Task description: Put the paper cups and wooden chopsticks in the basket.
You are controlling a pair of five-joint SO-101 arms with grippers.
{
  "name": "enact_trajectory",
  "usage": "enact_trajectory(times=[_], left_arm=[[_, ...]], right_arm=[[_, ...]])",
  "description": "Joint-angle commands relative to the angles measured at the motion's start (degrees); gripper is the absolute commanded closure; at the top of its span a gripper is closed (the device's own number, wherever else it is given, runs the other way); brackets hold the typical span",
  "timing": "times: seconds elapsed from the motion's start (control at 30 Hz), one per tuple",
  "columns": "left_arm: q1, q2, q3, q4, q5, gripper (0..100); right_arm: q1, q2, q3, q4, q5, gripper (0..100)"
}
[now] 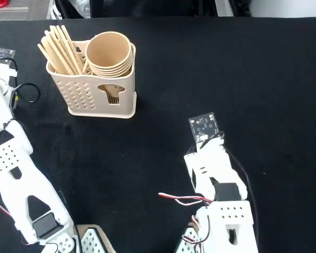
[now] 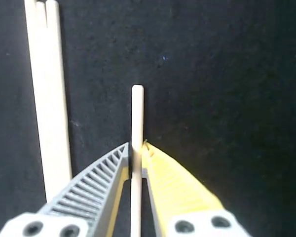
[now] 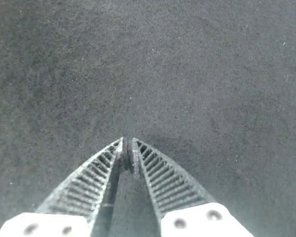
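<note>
Over the black table (image 1: 210,63) | left gripper (image 2: 136,148) clamped on one wooden chopstick (image 2: 137,113), loose chopsticks (image 2: 47,98) lying beside | right gripper (image 3: 127,148) pinched together, empty | paper cups (image 1: 109,52) in basket (image 1: 95,97) | step judged: chopstick pickup; next: lift, carry to basket.

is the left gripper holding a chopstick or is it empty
Holding one. The left gripper is shut on a single wooden chopstick, which sticks out past its tips.
</note>
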Motion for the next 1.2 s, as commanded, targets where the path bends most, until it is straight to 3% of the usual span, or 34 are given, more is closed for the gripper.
enact_trajectory(times=[0.0, 0.23, 0.37, 0.47, 0.7, 0.9, 1.17], left_arm=[[-1.01, 0.53, -2.07, 6.86, 0.18, 96], [-0.84, 0.35, -20.18, 21.36, 3.87, 97], [-1.27, 0.26, -31.87, 21.71, 10.02, 97], [-1.36, -3.43, -30.90, 21.80, 11.25, 97], [-1.27, -25.76, -6.90, 21.89, 20.84, 97], [4.62, -53.98, 21.58, 20.22, 21.54, 97], [11.03, -84.04, 52.70, -0.53, 24.70, 97]], right_arm=[[0.35, -0.75, -2.07, -0.44, 0.09, 98.7], [0.35, -0.75, -2.07, -0.44, 0.09, 98.7], [0.35, -0.75, -2.07, -0.44, 0.09, 98.7], [0.35, -0.75, -2.15, -0.53, 0.09, 98.7], [0.26, -0.75, -2.15, -0.97, 0.09, 98.7], [0.26, -0.75, -2.15, -0.62, 0.09, 98.7], [0.26, -0.75, -2.07, -0.53, 0.09, 98.7]])
